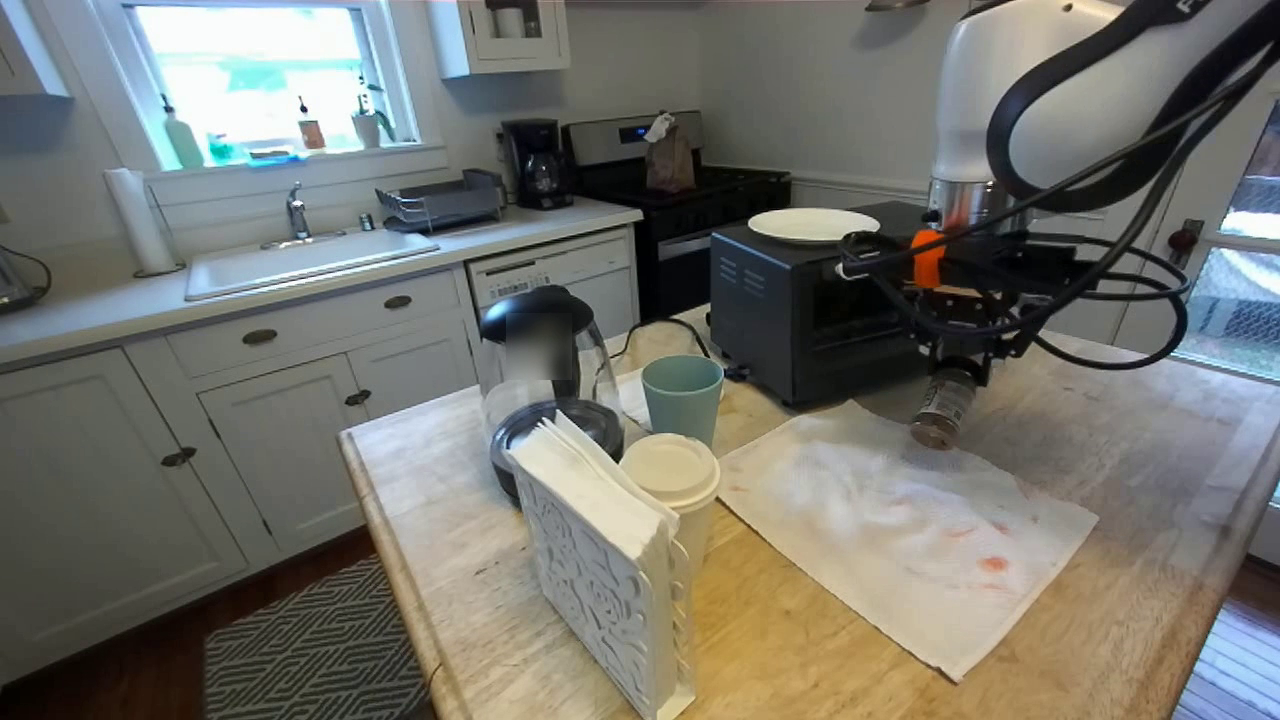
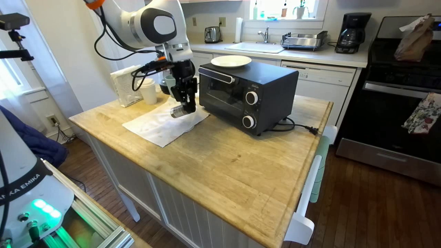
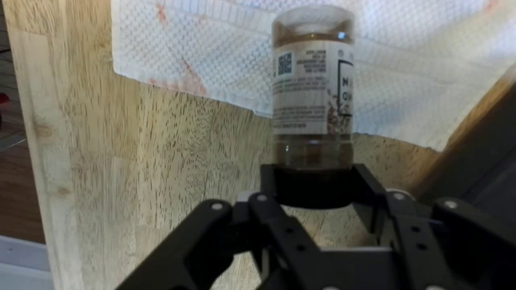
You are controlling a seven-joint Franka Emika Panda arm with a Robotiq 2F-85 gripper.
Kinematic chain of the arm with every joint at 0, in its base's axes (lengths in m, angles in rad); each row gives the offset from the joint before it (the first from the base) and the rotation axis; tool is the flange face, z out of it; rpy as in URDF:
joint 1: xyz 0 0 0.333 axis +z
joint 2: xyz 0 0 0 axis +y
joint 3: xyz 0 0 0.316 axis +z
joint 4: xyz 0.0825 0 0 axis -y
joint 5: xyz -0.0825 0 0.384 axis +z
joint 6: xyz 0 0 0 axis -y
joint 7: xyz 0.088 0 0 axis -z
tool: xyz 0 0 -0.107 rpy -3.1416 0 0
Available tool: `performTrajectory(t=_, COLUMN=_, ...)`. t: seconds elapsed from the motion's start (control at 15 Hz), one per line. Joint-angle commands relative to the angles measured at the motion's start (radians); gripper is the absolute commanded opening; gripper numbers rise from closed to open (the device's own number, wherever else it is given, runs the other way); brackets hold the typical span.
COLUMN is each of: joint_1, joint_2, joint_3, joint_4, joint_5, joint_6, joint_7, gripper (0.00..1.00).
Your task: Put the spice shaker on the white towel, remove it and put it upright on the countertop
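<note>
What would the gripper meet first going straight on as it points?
Probably the white towel near its edge, the held spice shaker touching first; depth is unclear, so possibly the countertop beside it.

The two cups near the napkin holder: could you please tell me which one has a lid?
The white cup, partly hidden by the napkin holder in an exterior view, has the lid; the teal cup is open-topped.

Home kitchen, sink point(image 1: 310, 266), stove point(image 2: 386, 113), dish rack point(image 1: 440, 204)
</note>
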Motion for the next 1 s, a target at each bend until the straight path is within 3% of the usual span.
performTrajectory(t=0.0, joint_1=0.001, joint_2=-0.02, joint_3=-0.011, joint_4=-0.027, joint_5=-0.189, joint_6=0.02, joint_7=0.211, gripper=0.24)
performTrajectory(t=0.6, joint_1=-0.003, joint_2=0.01, joint_3=-0.013, joint_4=-0.007, joint_5=-0.576, joint_6=-0.073, joint_7=0.621, gripper=0.24)
performTrajectory(t=0.93, joint_1=-0.011, joint_2=0.03, joint_3=0.002, joint_4=-0.002, joint_5=-0.724, joint_6=-0.186, joint_7=0.759, gripper=0.24)
